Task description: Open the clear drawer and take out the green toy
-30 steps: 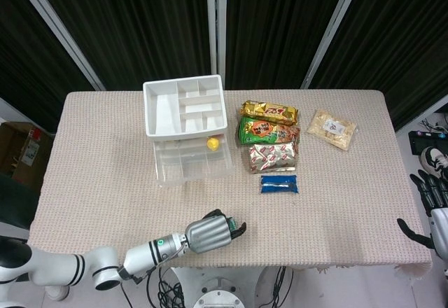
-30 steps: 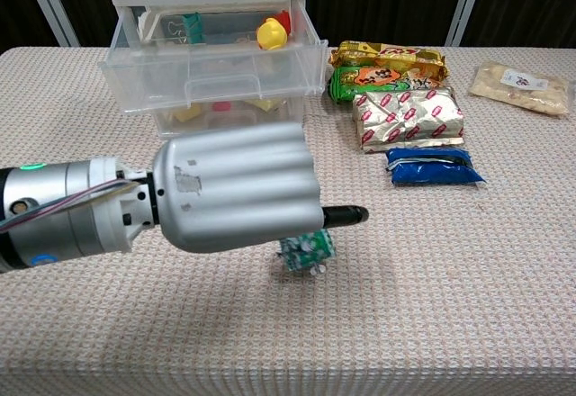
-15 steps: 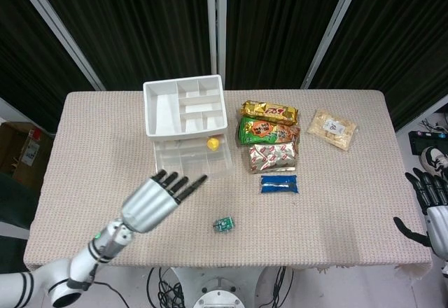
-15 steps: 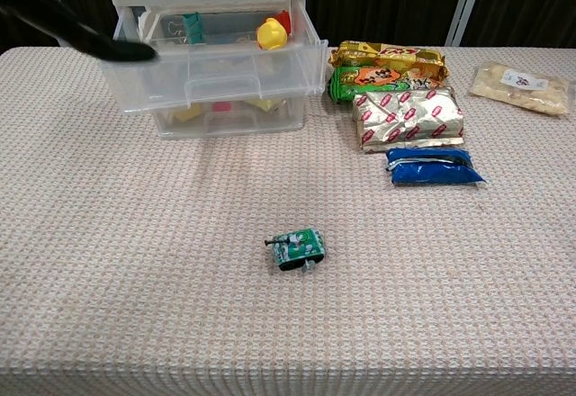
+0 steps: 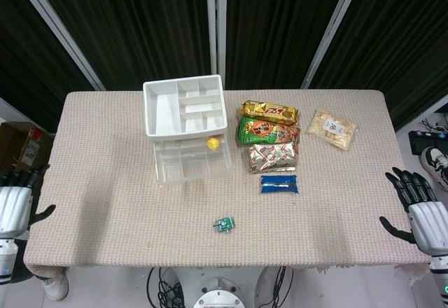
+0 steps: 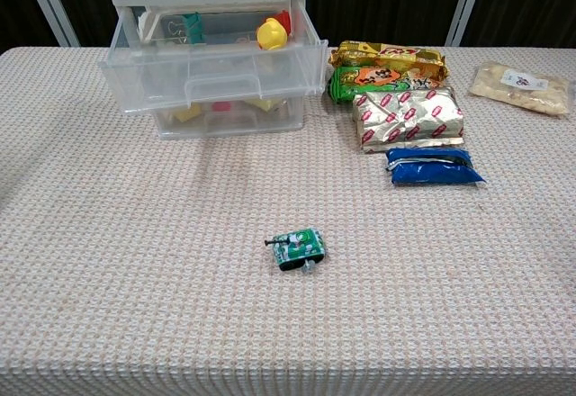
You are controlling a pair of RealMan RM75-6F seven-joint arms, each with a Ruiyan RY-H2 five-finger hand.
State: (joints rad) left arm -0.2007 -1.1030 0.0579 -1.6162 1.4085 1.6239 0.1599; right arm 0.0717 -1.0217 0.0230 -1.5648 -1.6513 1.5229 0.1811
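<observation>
Table [image 6: 108, 306]: green toy [image 6: 299, 248], barrel leftward

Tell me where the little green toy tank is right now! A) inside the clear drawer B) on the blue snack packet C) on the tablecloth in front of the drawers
C: the little green toy tank sits alone on the woven tablecloth, well clear of the open clear plastic drawer.

Clear glossy plastic drawer [image 6: 211, 76], matt woven tablecloth [image 6: 135, 261] — rough, shiny foil snack packets [image 6: 409, 117]
</observation>
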